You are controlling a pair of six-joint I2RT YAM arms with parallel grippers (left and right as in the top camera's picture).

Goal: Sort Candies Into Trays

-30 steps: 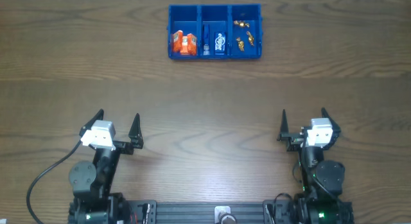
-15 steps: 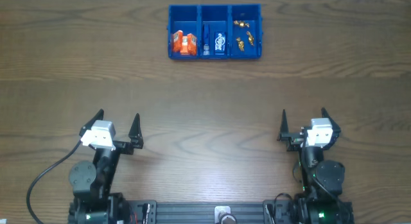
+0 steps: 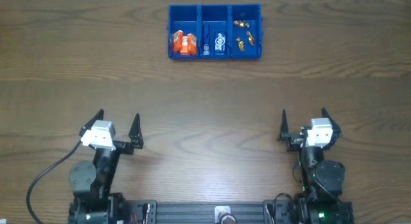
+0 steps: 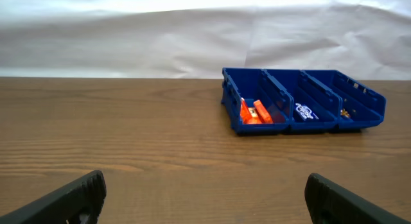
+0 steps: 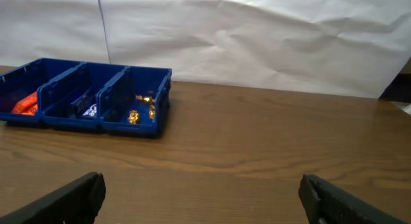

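Sorting looks finished to us: the tray holds orange candies, blue candy and gold candies in separate compartments. Left gripper and right gripper: jaws apart, holding nothing. We expect no further pick.

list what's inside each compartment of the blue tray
Seen from above, the blue tray holds orange candies in its left compartment, blue-wrapped candies in the middle and gold candies in the right. Anything lying beneath them is covered.

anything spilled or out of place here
Nothing stands out. The blue tray sits square on the table, with orange candies, a blue candy and gold candies each in a separate compartment.
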